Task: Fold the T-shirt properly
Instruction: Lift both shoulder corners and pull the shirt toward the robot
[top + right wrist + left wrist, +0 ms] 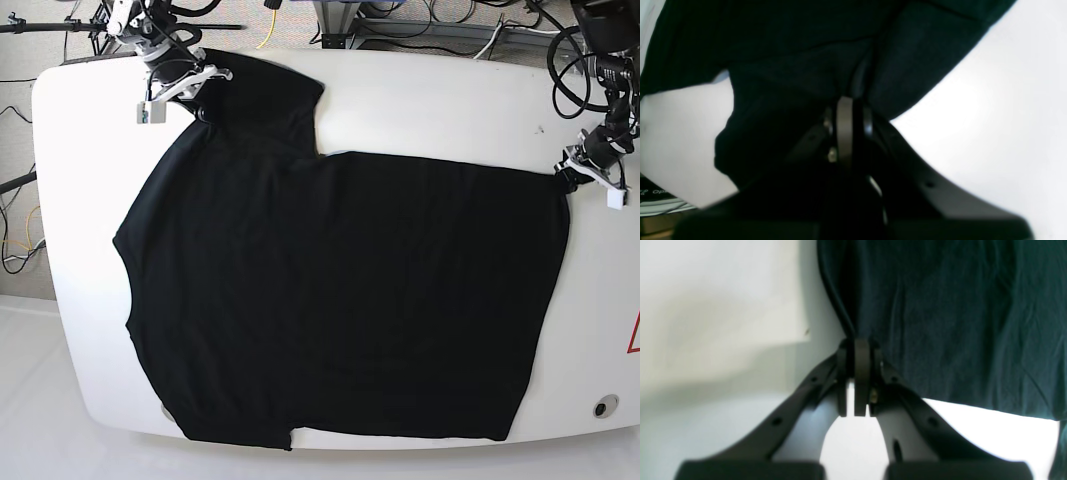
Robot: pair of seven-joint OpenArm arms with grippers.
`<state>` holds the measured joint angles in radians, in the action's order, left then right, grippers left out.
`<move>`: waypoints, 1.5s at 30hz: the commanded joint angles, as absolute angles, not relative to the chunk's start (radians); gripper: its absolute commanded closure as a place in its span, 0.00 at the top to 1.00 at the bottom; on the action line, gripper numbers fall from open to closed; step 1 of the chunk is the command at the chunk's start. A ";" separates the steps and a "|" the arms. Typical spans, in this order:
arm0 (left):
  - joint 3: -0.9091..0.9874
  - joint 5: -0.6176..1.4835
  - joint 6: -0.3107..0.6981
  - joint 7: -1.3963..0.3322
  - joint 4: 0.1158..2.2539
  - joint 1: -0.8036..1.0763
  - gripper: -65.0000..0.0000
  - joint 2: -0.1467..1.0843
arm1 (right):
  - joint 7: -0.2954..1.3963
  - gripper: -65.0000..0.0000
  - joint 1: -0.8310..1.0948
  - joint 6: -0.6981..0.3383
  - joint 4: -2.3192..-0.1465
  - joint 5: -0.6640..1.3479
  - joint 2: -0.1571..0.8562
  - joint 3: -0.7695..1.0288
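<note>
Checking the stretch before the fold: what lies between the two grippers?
In the base view, only the T-shirt spans from the right gripper to the left gripper, held up off the table; both grip it.

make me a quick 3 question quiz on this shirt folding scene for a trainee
1. True or false: both tools are clamped on the T-shirt.
2. In the base view, which tool holds the shirt's corner at the table's right edge? A) left tool B) right tool C) neither
3. Fill in: the side of the shirt facing up is plain ____.

Key:
1. True. The left tool and the right tool are each shut on cloth.
2. A. The left tool pinches that corner; the right tool grips the sleeve at the far left.
3. Black.
</note>
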<state>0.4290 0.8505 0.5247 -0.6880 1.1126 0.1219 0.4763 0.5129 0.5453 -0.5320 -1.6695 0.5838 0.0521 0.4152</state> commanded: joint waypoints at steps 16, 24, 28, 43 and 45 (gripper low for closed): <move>0.531 0.840 0.531 -0.737 1.350 0.352 0.00 0.520 | 0.528 0.00 0.710 -0.535 -1.837 0.594 0.085 0.523; 0.674 0.856 0.548 -0.728 1.541 0.531 0.00 0.461 | 0.529 0.00 0.793 -0.547 -1.914 0.666 0.112 0.581; 0.710 0.861 0.571 -0.732 1.588 0.580 0.00 0.440 | 0.530 0.00 0.820 -0.549 -1.941 0.687 0.121 0.587; 0.724 0.885 0.622 -0.744 1.603 0.583 0.00 0.456 | 0.524 0.00 0.835 -0.564 -1.997 0.676 0.100 0.601; 0.727 0.884 0.619 -0.747 1.604 0.580 0.00 0.457 | 0.523 0.00 0.835 -0.564 -2.002 0.675 0.095 0.604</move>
